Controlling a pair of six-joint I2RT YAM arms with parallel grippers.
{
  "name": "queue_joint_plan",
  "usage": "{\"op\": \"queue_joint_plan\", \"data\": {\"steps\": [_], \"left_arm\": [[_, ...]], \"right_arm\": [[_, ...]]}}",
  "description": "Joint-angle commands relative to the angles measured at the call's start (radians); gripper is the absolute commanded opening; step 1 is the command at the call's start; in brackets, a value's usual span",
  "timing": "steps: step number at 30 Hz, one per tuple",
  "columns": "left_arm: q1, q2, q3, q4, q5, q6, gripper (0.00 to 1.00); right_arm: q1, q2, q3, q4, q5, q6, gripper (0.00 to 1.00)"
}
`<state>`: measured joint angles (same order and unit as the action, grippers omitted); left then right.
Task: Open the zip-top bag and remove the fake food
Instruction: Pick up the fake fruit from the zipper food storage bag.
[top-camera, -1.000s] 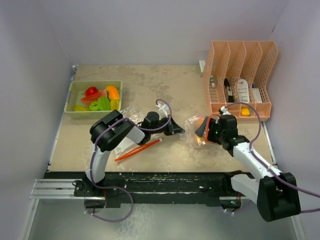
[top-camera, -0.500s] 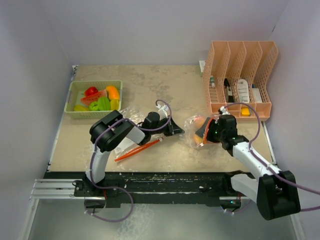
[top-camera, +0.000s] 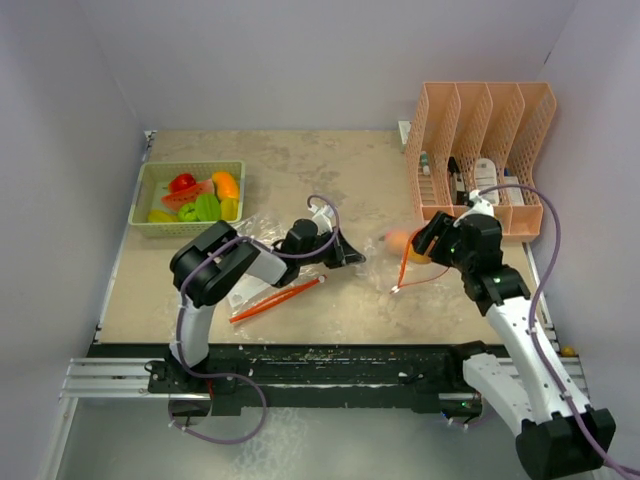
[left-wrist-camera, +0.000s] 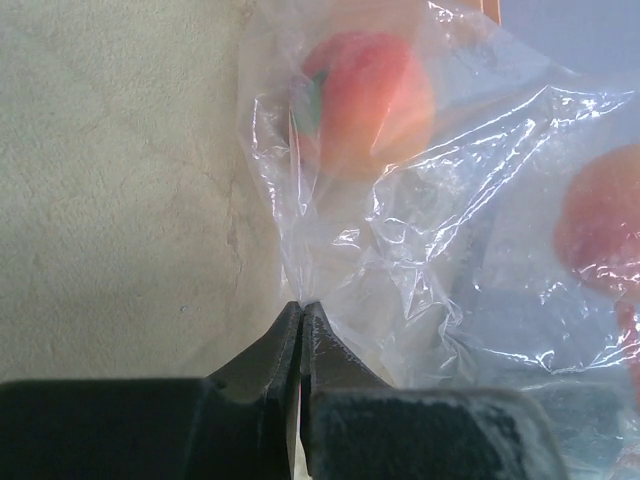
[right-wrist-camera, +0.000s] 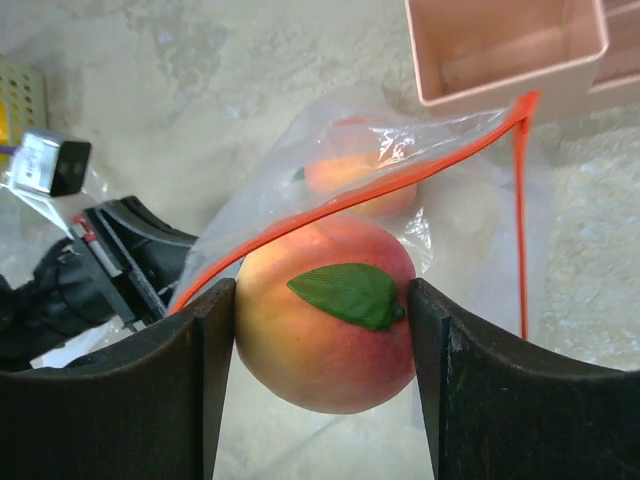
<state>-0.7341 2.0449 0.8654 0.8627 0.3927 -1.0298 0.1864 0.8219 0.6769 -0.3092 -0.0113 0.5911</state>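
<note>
My right gripper (right-wrist-camera: 322, 300) is shut on a peach-coloured fake food piece with a green leaf (right-wrist-camera: 320, 340), held just outside the orange zip mouth of the clear zip-top bag (right-wrist-camera: 330, 205). A second peach (right-wrist-camera: 360, 178) lies inside the bag. In the top view the right gripper (top-camera: 428, 248) hangs above the table with the bag's zip (top-camera: 400, 272) trailing below it. My left gripper (left-wrist-camera: 302, 305) is shut on a pinch of the bag's plastic (left-wrist-camera: 400, 240) at the far end. The left gripper (top-camera: 347, 256) lies low at mid-table.
A green basket (top-camera: 190, 166) at the back left holds several fake fruits and vegetables. Another clear bag with an orange zip strip (top-camera: 275, 298) lies by the left arm. A peach-coloured file organiser (top-camera: 480, 150) with bottles stands at the back right, close behind the right gripper.
The right gripper closed on the peach, then rose and drew back to the right with it, out of the bag's mouth. The left gripper stayed pinching the bag.
</note>
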Motion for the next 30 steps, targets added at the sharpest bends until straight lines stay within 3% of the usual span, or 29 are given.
{"op": "queue_joint_plan", "data": {"steps": [1,6,8,11,14,17,19,25,30], "left_arm": [[0.011,-0.091,0.01,-0.022,-0.02,0.024,0.04],[0.024,-0.123,0.059,-0.124,-0.02,0.071,0.04],[0.036,-0.153,0.062,-0.146,-0.005,0.097,0.09],[0.044,-0.264,0.058,-0.254,-0.051,0.206,0.33],[0.046,-0.401,0.095,-0.446,-0.138,0.325,0.67],[0.046,-0.518,0.116,-0.522,-0.173,0.379,0.85],[0.047,-0.577,0.111,-0.49,-0.143,0.382,0.89],[-0.005,-0.617,0.043,-0.148,0.021,0.39,1.0],[-0.037,-0.572,0.047,0.025,0.096,0.361,0.99]], "right_arm": [[-0.012,-0.048,0.13,-0.098,0.038,-0.055,0.34],[-0.013,-0.067,0.258,-0.167,0.037,-0.068,0.34],[-0.013,-0.078,0.31,-0.18,0.037,-0.069,0.34],[-0.013,-0.077,0.376,-0.192,0.03,-0.073,0.34],[-0.013,-0.068,0.4,-0.186,0.003,-0.075,0.34],[-0.013,-0.06,0.382,-0.147,-0.044,-0.073,0.34],[-0.013,-0.055,0.357,-0.108,-0.086,-0.065,0.34],[-0.013,-0.026,0.281,0.048,-0.341,0.036,0.34],[-0.013,-0.005,0.259,0.153,-0.499,0.117,0.34]]}}
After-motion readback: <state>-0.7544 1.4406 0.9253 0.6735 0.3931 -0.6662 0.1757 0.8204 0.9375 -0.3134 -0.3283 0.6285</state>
